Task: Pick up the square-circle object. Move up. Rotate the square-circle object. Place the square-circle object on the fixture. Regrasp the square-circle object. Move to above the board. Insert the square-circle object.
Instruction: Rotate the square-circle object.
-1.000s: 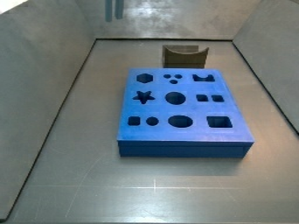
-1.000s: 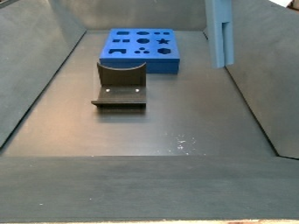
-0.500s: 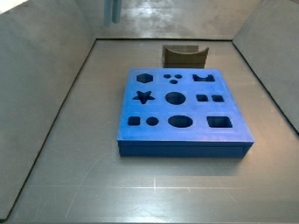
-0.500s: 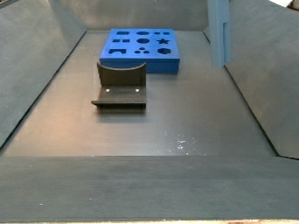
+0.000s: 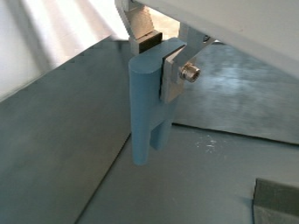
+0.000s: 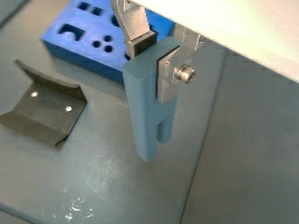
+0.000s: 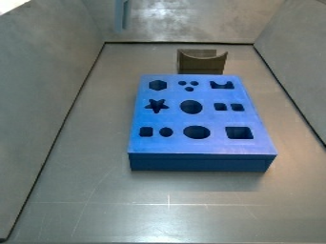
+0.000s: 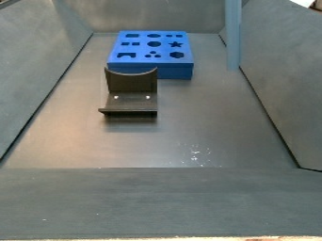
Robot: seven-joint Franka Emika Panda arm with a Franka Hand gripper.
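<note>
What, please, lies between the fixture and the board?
Only bare floor: in a wrist view a narrow strip separates the fixture from the board. The gripper holds the square-circle object aloft.

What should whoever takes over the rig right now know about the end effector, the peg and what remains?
End effector: shut on the peg, which hangs upright, well above the floor, as a side view also shows.
Fixture: on the floor, nothing on it.
Board: flat on the floor beside the fixture, no hole filled.
Done: peg picked up and lifted.
Whether the rotation is finished, these views cannot settle.
Left: place the peg on the fixture, regrasp, move above the board, insert.
</note>
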